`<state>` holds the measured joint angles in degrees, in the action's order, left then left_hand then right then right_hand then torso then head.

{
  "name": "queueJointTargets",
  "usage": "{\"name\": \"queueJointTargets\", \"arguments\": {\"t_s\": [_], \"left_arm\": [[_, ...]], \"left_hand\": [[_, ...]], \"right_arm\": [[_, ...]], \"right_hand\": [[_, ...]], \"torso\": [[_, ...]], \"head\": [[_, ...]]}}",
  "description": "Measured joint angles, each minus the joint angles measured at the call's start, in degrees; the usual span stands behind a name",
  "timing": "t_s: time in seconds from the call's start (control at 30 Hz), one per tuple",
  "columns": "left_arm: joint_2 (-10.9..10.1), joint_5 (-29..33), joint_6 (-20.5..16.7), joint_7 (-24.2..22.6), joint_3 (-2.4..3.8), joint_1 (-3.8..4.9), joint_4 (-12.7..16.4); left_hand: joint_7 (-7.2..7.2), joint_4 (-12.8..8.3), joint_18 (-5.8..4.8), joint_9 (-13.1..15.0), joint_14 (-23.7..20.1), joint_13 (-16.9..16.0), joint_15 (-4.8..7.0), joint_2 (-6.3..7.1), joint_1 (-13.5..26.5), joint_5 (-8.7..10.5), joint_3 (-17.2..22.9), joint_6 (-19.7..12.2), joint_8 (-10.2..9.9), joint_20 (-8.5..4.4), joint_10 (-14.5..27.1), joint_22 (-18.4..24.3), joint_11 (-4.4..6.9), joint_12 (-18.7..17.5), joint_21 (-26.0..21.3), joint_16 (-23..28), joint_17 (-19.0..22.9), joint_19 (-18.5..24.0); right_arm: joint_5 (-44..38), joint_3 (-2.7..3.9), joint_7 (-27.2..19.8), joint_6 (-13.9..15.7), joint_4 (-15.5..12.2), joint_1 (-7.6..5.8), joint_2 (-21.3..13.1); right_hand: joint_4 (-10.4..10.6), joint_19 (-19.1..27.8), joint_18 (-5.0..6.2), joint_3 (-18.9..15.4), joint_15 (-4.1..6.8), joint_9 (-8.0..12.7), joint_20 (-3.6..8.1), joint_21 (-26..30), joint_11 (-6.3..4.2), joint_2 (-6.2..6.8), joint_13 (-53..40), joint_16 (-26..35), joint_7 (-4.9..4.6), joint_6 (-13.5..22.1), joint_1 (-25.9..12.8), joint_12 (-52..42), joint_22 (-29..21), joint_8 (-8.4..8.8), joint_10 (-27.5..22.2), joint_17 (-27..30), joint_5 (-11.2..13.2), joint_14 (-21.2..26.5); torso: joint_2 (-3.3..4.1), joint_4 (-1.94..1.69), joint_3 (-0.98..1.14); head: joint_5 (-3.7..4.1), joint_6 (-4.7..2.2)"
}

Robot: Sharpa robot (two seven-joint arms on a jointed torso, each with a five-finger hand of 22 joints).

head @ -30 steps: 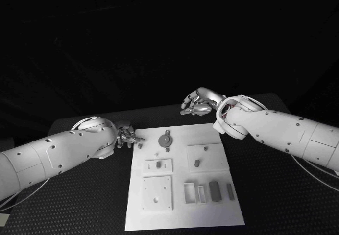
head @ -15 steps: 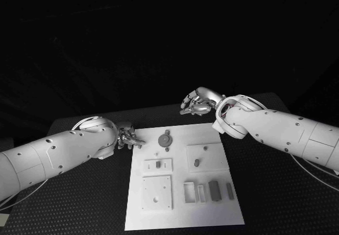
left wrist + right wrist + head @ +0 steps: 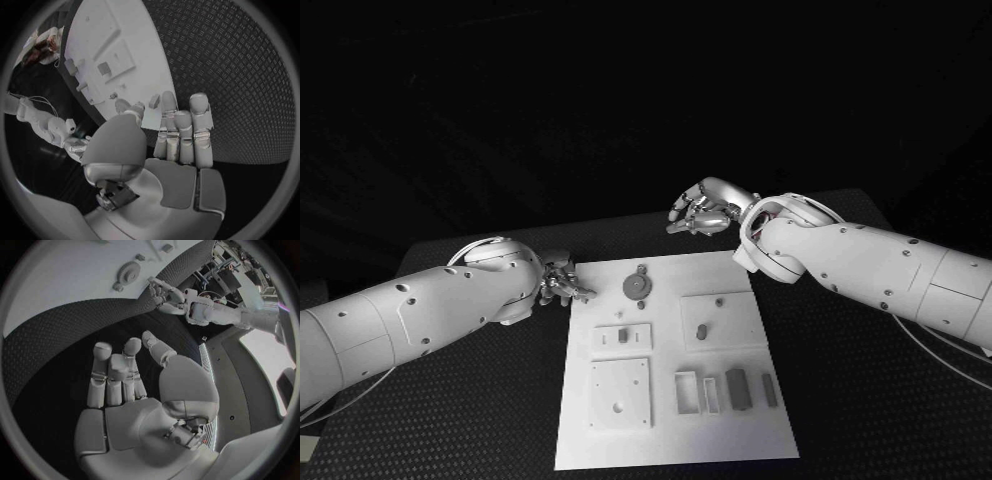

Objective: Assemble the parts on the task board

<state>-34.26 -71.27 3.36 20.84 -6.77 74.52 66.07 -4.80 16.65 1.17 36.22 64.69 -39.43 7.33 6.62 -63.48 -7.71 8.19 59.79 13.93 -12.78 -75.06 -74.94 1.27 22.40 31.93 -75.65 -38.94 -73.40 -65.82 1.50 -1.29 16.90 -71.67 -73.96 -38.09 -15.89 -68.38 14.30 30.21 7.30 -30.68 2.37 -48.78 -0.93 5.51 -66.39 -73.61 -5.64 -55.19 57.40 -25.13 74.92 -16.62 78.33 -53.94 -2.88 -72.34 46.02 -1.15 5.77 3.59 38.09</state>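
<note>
The white task board (image 3: 675, 440) lies mid-table. On it rest a round grey part (image 3: 636, 287) at the far end, a small block (image 3: 626, 335), a short peg (image 3: 704, 331) and dark bars (image 3: 737, 390) near the front right. My left hand (image 3: 560, 281) hovers at the board's far left corner, fingers partly curled and holding nothing, as the left wrist view shows of the hand (image 3: 178, 145). My right hand (image 3: 704, 212) hangs beyond the far right corner, off the board. In the right wrist view this hand (image 3: 125, 385) is empty, fingers curled, past the mat's edge.
Black textured mat (image 3: 473, 420) surrounds the board on all sides. The right wrist view shows the board (image 3: 69, 280), the round part (image 3: 130, 274) and my left hand (image 3: 164, 295) at its edge. The left wrist view shows the board (image 3: 147, 55) ahead.
</note>
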Motion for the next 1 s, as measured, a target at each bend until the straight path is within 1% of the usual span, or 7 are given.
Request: {"name": "queueJointTargets", "arguments": {"t_s": [0.1,0.2,0.3,0.43,0.53,0.7,1.0], "left_arm": [[0.02,-0.02,0.10,0.06,0.00,0.00,0.00],[0.06,0.02,0.29,0.09,0.00,0.00,-0.11],[0.07,0.26,0.66,0.10,0.00,0.00,-0.30],[0.07,0.73,1.11,0.16,0.00,0.01,-0.39],[0.08,1.42,1.49,0.20,0.00,0.04,-0.46],[0.21,3.59,2.09,0.30,0.00,0.12,-0.81],[0.32,6.20,2.48,0.38,0.00,0.16,-1.17]], "left_hand": [[0.01,0.00,0.00,0.00,0.00,-0.06,0.00,0.00,0.00,-0.57,0.00,0.00,0.00,0.00,0.00,0.00,0.00,0.00,0.00,0.00,0.03,0.00],[0.02,0.01,0.00,0.00,0.01,-0.22,-0.01,-0.60,-0.60,-3.61,-0.32,0.00,0.00,0.00,-0.01,0.00,0.00,0.00,0.00,-0.29,0.11,0.00],[0.10,-0.22,0.00,0.00,-0.03,-0.33,0.00,-0.49,-1.84,-5.38,-0.58,0.07,0.00,0.01,0.34,0.01,0.06,0.00,0.03,-0.45,0.21,0.00],[0.11,-0.22,0.00,0.00,-0.23,-0.33,0.05,-0.52,-1.88,-5.61,-0.58,0.06,0.00,0.01,0.45,0.01,-0.04,0.00,0.23,-0.46,0.22,0.00],[-0.19,-0.08,0.00,0.01,-0.91,-0.44,-0.36,-0.19,-2.60,-14.78,-0.45,-0.27,0.00,0.51,0.87,0.01,-0.46,0.00,0.22,-0.46,0.22,0.50],[-0.36,-0.43,0.00,0.08,-1.06,-0.99,-0.37,-0.91,-3.33,-20.08,-1.74,-0.47,0.00,0.19,1.17,0.01,-0.33,0.00,0.65,-0.93,0.22,0.84],[-0.26,-0.45,-0.01,0.29,-1.26,-1.36,-0.20,-1.80,-4.22,-21.79,-2.39,-0.57,0.00,0.29,1.17,0.02,-0.34,0.00,1.15,-1.39,0.21,0.94]], "right_arm": [[0.00,0.00,0.00,0.00,0.00,0.00,0.02],[0.00,0.00,0.00,-0.01,0.00,0.00,0.03],[0.00,0.00,0.00,-0.01,0.00,0.00,0.04],[0.00,0.00,0.00,-0.01,0.00,0.00,0.04],[0.01,0.00,0.00,-0.01,0.00,0.00,0.04],[0.01,0.00,0.00,-0.01,-0.01,0.00,0.02],[0.01,0.00,0.00,-0.01,-0.03,0.00,0.00]], "right_hand": [[0.00,0.00,0.00,0.00,0.00,0.00,0.00,0.00,0.00,0.00,-0.01,0.00,0.00,0.00,0.00,0.00,0.00,0.00,0.00,0.00,0.00,0.00],[0.00,0.00,0.00,0.00,0.00,0.00,0.00,0.00,0.00,0.00,-0.02,0.00,0.01,-0.01,0.00,0.00,0.00,0.00,0.00,0.00,0.00,0.00],[0.00,0.01,0.00,0.00,0.00,0.00,0.00,0.00,0.00,0.00,-0.01,0.00,0.01,-0.01,0.00,0.00,0.00,0.00,0.00,-0.01,0.00,0.00],[0.00,0.01,0.00,0.00,0.00,-0.06,-0.01,0.00,0.00,0.00,-0.01,0.00,0.01,-0.01,0.00,0.00,0.00,0.00,0.00,-0.05,0.00,0.00],[0.00,0.01,0.00,0.00,0.00,-0.05,-0.01,0.00,0.00,0.00,-0.01,0.00,0.02,-0.02,0.00,0.00,0.00,0.00,0.00,-0.05,0.00,0.00],[0.00,0.01,0.00,0.00,0.00,-0.05,-0.01,0.00,0.00,0.00,0.00,0.00,0.02,-0.02,0.00,0.00,0.00,0.00,0.00,-0.05,0.00,0.00],[0.00,0.02,0.00,0.00,0.00,-0.05,-0.02,0.00,0.00,0.00,0.00,0.00,-0.12,0.12,0.00,0.00,0.00,0.00,0.00,-0.05,0.00,0.00]], "torso": [[0.00,0.01,0.00],[0.00,0.01,0.00],[0.00,0.01,0.01],[0.00,0.02,0.02],[0.00,0.03,0.03],[0.00,0.03,0.03],[-0.01,0.01,0.04]], "head": [[0.00,0.01],[0.00,0.01],[0.00,0.05],[-0.01,0.05],[-0.01,0.05],[-0.01,0.09],[0.05,0.15]]}}
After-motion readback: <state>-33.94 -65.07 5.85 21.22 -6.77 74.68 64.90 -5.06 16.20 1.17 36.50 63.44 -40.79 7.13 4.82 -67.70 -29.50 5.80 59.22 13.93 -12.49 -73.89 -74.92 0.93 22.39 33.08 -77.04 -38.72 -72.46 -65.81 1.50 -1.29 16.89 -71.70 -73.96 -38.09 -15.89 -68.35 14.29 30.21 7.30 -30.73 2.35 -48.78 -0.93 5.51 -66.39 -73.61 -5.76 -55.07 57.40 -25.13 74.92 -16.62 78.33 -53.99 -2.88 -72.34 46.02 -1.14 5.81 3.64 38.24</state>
